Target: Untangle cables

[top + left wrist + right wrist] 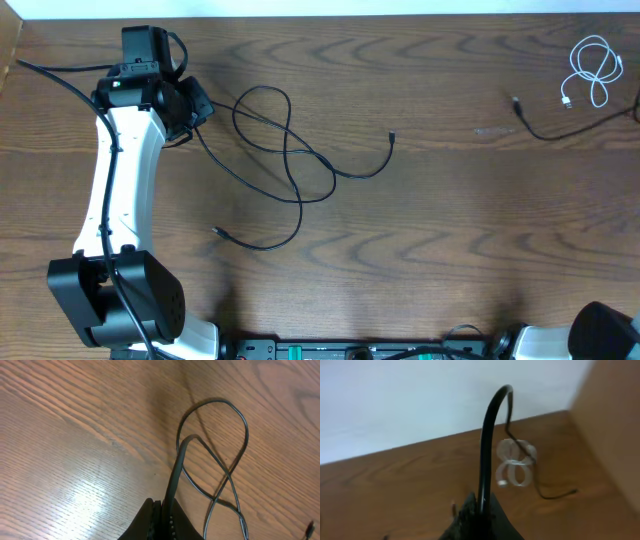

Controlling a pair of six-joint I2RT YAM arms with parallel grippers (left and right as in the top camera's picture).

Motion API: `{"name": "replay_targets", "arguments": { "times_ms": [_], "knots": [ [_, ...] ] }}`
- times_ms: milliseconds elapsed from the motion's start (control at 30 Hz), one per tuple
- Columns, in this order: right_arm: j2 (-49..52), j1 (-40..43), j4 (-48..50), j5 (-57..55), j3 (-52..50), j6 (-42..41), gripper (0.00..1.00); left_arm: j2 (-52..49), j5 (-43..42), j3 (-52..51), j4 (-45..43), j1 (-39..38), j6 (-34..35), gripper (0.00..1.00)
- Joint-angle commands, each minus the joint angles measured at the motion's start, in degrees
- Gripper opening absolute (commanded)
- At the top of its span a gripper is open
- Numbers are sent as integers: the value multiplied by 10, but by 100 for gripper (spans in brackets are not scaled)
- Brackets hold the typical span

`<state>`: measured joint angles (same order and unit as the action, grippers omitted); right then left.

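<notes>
A long black cable [290, 150] lies in crossed loops on the wooden table, with small plugs at its ends [392, 136] [217, 231]. My left gripper [198, 108] sits partway along the cable, shut on it. In the left wrist view the black cable [175, 472] rises from the closed left gripper [164, 506] into loops [227, 467]. A second black cable [560, 128] lies at the far right and runs off the edge. Beside it is a coiled white cable [592, 72]. The right gripper [481, 502] is shut on the second black cable [485, 455], near the white cable [516, 462].
The left arm [125, 190] stretches along the table's left side. Part of the right arm's base [603, 332] shows at the bottom right corner. A white wall [420, 395] borders the table's far edge.
</notes>
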<state>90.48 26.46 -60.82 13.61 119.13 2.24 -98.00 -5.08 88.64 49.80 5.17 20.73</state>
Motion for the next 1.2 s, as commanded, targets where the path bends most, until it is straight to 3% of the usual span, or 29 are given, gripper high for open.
{"name": "replay_targets", "arguments": {
  "times_ms": [0,533,567,600,633,667,900,1033,1167],
  "knots": [
    [31,48,19,-51,0,-9,1,-5,21,4,3,3,-8,8],
    [223,174,136,-24,0,-20,1,-5,19,4,7,3,-8,8],
    [235,174,140,-19,0,-20,10,-5,14,4,7,3,-8,8],
    [246,174,143,-11,0,-20,50,-5,8,4,7,3,-8,7],
    [255,173,143,-3,0,-20,82,-5,2,4,7,3,-8,8],
    [261,172,140,3,0,-20,99,-5,-3,4,7,3,-8,8],
    [229,146,75,46,1,-19,99,-5,-78,4,7,2,-66,8],
    [199,116,46,190,1,31,99,-5,-181,4,2,2,-129,8],
    [190,64,14,280,1,62,99,-4,-335,4,-20,0,-185,8]
  ]
}}
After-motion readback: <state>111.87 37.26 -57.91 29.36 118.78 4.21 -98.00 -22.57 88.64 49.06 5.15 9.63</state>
